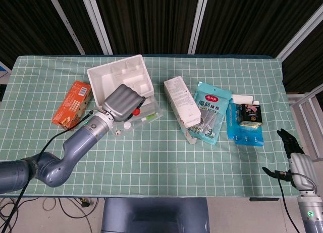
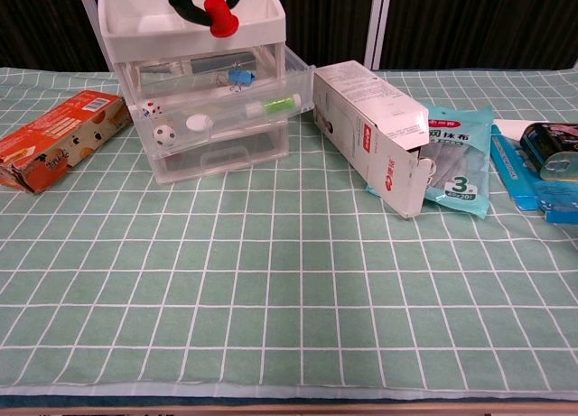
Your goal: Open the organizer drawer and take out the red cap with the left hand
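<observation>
My left hand [image 1: 121, 101] hangs above the open middle drawer [image 2: 226, 115] of the white organizer [image 1: 120, 80], and its dark fingers [image 2: 181, 3] pinch the red cap [image 2: 219, 13]. The cap also peeks out as a red spot [image 1: 136, 111] at the hand's right edge in the head view. Left in the drawer are a green-tipped marker [image 2: 275, 104], a white disc and two dice. My right hand [image 1: 293, 154] sits off the table's right front corner, fingers spread and holding nothing.
An orange snack box [image 1: 72, 104] lies left of the organizer. A white carton [image 2: 372, 131] lies on its side just right of the drawer, then a teal wipes pack [image 2: 459, 161] and blue packets [image 1: 245, 123] further right.
</observation>
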You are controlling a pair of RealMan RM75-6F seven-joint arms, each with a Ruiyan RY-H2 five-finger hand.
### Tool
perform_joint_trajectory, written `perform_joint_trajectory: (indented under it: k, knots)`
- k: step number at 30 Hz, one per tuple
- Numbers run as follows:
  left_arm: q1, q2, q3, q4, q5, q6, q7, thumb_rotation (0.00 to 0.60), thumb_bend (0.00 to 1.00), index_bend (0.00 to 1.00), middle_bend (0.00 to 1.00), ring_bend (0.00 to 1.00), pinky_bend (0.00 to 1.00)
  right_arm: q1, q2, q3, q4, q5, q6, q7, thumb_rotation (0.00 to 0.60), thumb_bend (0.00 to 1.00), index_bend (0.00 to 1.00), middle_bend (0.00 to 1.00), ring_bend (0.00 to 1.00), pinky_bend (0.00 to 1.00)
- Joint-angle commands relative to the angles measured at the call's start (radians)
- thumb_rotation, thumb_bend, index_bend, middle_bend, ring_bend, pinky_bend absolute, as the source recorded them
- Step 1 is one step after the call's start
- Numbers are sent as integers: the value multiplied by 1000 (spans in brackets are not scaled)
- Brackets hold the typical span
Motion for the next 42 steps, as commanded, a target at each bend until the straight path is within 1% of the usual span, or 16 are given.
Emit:
perform_joint_trajectory:
  k: [1,3,5,6,7,9,13,16,21,27,30,33,37,39,42]
  knots:
    - [99,110,22,-135,99,84,-39,600,351,563,1000,1000,1000,0,0,-1,0,-2,2,-3,600,10,0,0,0,215]
    - [158,149,49,-189,157,124,-55,600,356,563,1000,1000,1000,-1,-1,-2,-1,-5,3,-4,600,11,0,0,0,215]
    - [208,173,73,-220,206,156,-67,600,359,564,1000,1000,1000,-1,-1,-2,-2,-6,3,-6,600,10,0,0,0,215]
    - [258,190,100,-239,256,184,-78,600,359,563,1000,1000,1000,-1,-1,-2,-3,-7,4,-8,600,10,0,0,0,215]
    - [328,203,160,-245,291,204,-80,600,359,564,1000,1000,1000,-1,-1,-3,-3,-9,6,-10,600,10,0,0,0,215]
    - [395,197,197,-236,359,242,-90,600,359,563,1000,1000,1000,-2,-2,-3,-5,-11,9,-13,600,10,0,0,0,215]
    - [483,163,236,-181,415,267,-112,600,359,565,1000,1000,1000,-2,-2,-4,-7,-12,10,-16,600,10,0,0,0,215]
    - [528,125,249,-134,425,263,-123,600,358,566,1000,1000,1000,-2,-3,-5,-8,-13,10,-18,600,11,0,0,0,215]
    - [566,46,251,-62,414,237,-104,600,359,563,1000,1000,1000,-2,-3,-4,-9,-11,10,-19,600,10,0,0,0,215]
    - [579,-113,221,31,351,197,-44,600,359,557,1000,1000,1000,-2,-2,-3,-8,-8,8,-16,600,11,0,0,0,215]
    - [576,-204,210,88,314,174,9,600,359,554,1000,1000,1000,-3,-1,-3,-8,-8,9,-12,600,11,0,0,0,215]
    - [575,-268,201,128,294,173,57,600,359,552,1000,1000,1000,-3,0,-2,-7,-6,9,-8,600,10,0,0,0,215]
    - [570,-337,187,181,248,161,107,600,360,552,1000,1000,1000,-2,1,-3,-6,-8,7,-7,600,10,0,0,0,215]
    - [567,-353,181,193,228,151,115,600,359,546,1000,1000,1000,-2,1,-3,-6,-10,7,-7,600,9,0,0,0,215]
    - [557,-382,172,218,197,137,142,600,315,536,1000,1000,1000,-3,1,-4,-6,-11,9,-7,600,10,0,0,0,215]
